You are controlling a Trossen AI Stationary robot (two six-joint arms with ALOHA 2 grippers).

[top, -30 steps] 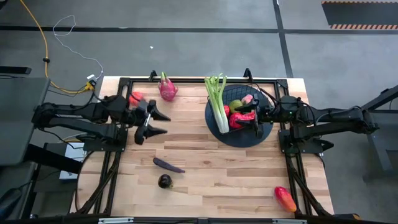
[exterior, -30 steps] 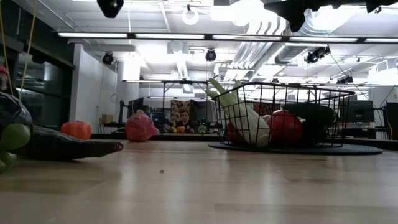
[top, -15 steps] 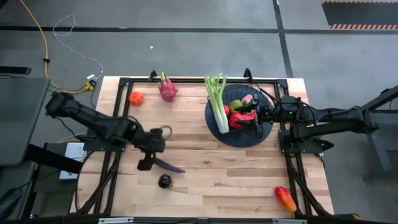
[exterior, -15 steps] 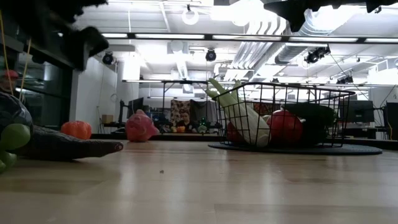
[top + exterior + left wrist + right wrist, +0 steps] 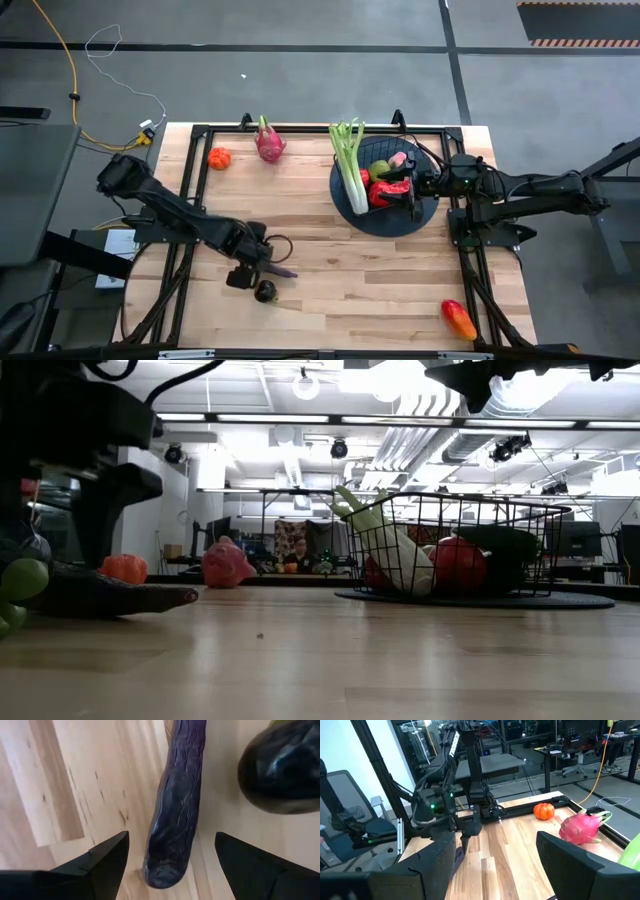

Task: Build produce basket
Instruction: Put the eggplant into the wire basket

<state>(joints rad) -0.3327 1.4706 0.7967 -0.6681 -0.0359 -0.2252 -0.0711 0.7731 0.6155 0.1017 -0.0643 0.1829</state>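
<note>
While the left gripper (image 5: 170,857) hangs spread wide over the eggplant (image 5: 177,805), the eggplant's long body runs straight out between both fingers.

The black wire basket (image 5: 385,185) sits at the worktop's far right, holding upright-leaning celery (image 5: 349,160) and red and green fruit. A pink dragon fruit (image 5: 269,143) and an orange round fruit (image 5: 218,157) lie far left. The purple eggplant (image 5: 276,268) lies flat beside a dark round fruit (image 5: 265,291); the mango (image 5: 458,319) lies near right.
</note>
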